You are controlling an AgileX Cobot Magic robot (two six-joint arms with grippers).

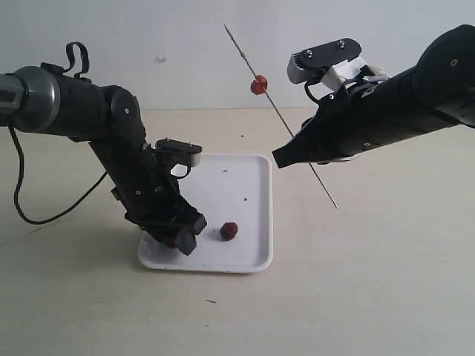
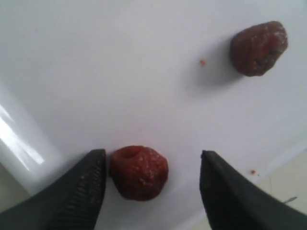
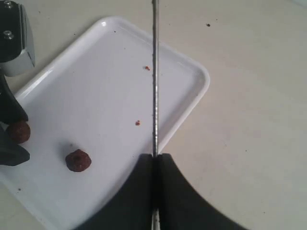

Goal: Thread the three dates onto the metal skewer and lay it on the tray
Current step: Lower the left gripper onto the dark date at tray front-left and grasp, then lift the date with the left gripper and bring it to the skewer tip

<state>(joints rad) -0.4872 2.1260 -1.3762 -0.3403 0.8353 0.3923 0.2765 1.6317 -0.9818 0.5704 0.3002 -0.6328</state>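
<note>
R gripper (image 3: 154,158) clamped skewer (image 3: 154,76) tilted, prob so threaded date (image 1: 258,85) wouldn't slip; L gripper (image 2: 152,167) open astride 2nd date (image 2: 139,172) on tray (image 1: 252,174), ready to grab

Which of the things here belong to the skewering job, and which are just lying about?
Part of the job: skewer, held by the right gripper; threaded date; second date, inside the open left gripper; loose date on the tray.
Just lying about: red crumbs on the tray; black cable beside the left arm; dark specks on the table.
</note>
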